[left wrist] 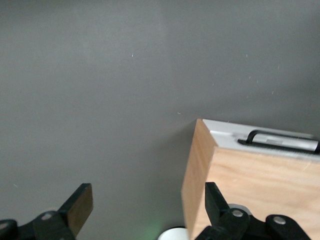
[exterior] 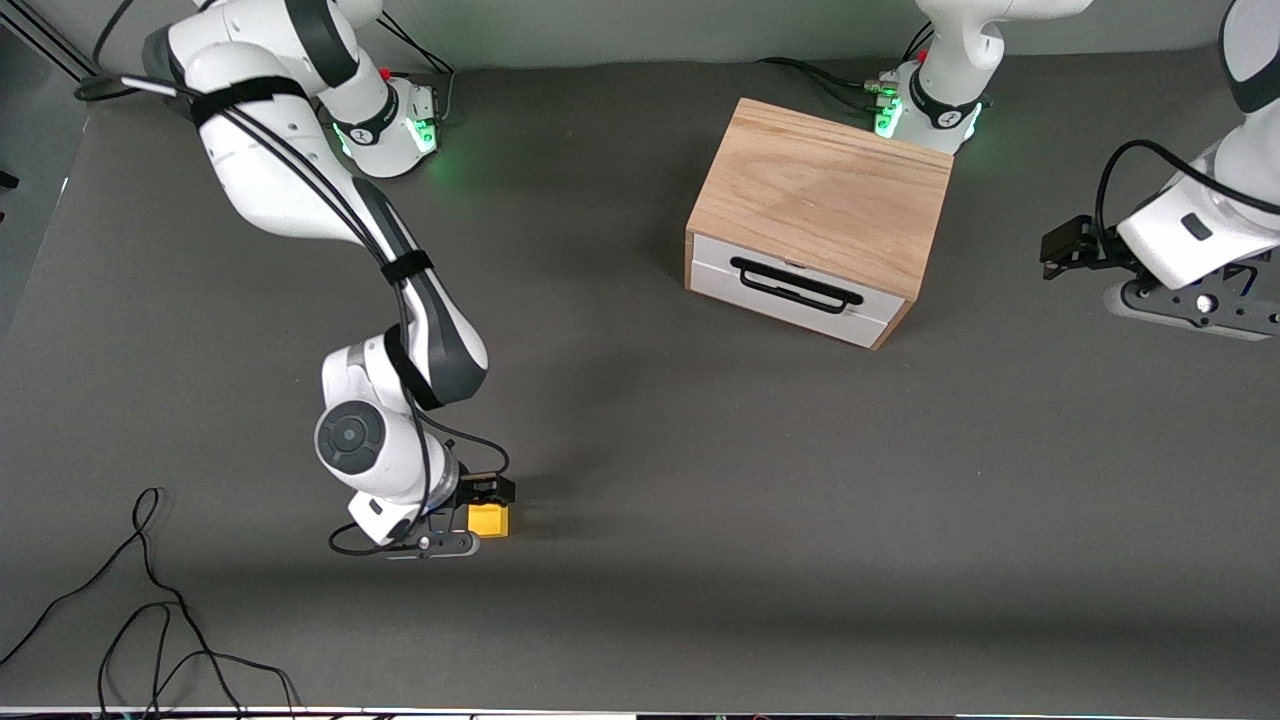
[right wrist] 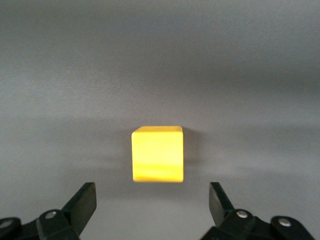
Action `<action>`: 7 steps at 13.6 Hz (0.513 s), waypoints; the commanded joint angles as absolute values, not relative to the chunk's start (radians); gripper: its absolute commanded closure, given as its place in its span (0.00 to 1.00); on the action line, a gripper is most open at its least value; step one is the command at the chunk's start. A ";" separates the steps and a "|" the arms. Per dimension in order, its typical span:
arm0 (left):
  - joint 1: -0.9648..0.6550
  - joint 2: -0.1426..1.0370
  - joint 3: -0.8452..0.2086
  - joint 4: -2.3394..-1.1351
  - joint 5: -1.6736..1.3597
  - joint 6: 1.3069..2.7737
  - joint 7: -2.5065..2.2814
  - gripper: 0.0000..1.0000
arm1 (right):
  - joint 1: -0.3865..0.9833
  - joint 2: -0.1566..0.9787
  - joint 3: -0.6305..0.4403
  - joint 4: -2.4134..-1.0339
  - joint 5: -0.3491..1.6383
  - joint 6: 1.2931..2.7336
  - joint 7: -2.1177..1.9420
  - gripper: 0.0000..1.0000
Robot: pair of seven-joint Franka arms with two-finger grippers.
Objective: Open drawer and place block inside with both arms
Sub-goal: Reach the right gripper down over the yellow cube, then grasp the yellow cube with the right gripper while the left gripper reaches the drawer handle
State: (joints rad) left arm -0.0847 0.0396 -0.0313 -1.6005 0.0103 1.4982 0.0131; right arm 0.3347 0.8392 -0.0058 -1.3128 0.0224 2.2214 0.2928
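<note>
The yellow block [exterior: 491,520] lies on the grey table toward the right arm's end, nearer to the front camera than the cabinet. My right gripper [exterior: 478,497] hovers just over it, open. In the right wrist view the block [right wrist: 157,154] sits ahead of the open gripper [right wrist: 152,192], untouched. The oak cabinet [exterior: 820,195] stands in front of the left arm's base. Its white drawer [exterior: 730,287] is shut, with the black handle [exterior: 795,285] free. My left gripper [exterior: 1070,247] is moving, open, over the table beside the cabinet [left wrist: 260,185]. It also shows in the left wrist view [left wrist: 147,195].
Loose black cables [exterior: 150,600] lie on the table near the front edge at the right arm's end. The two green-lit arm bases [exterior: 395,125] stand along the table's edge farthest from the front camera.
</note>
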 commanded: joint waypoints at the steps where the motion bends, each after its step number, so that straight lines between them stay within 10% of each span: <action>1: -0.130 0.077 -0.041 -1.594 -0.047 1.492 -0.270 0.00 | 0.341 0.891 -0.011 -1.292 -0.021 2.259 0.302 0.00; 7: -0.343 0.219 -0.044 -1.594 -0.089 1.620 -0.876 0.00 | 0.341 0.950 -0.011 -1.261 -0.037 2.299 0.305 0.00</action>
